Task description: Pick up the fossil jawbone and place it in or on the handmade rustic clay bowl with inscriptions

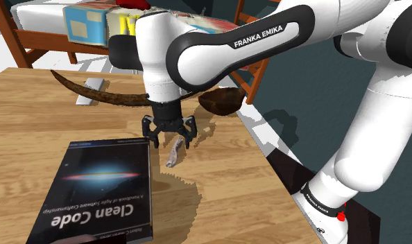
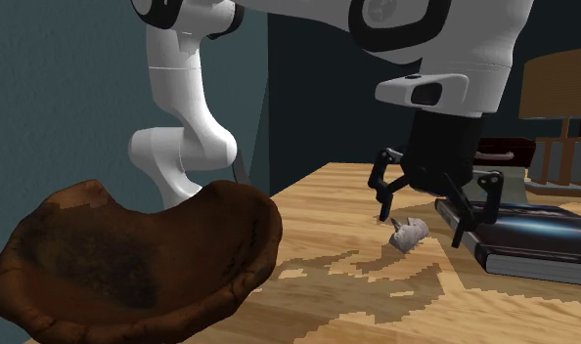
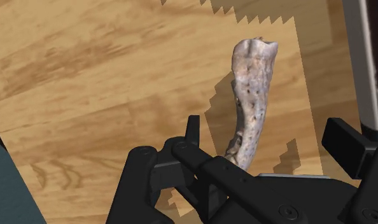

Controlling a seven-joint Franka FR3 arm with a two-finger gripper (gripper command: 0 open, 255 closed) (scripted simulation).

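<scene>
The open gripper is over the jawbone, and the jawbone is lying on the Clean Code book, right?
No. The open gripper is over the jawbone, but the jawbone lies on the wooden table beside the Clean Code book, not on it; the shoulder view shows this.

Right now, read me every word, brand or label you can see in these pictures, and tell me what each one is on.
"FRANKA EMIKA": white letters on a dark band of the arm, in the shoulder view.
"Clean Code": the title on the cover of the book, upside down in the shoulder view.
The smaller lines under that title are too small to read.
The white print on the black collar low on the arm is too small to read.
</scene>
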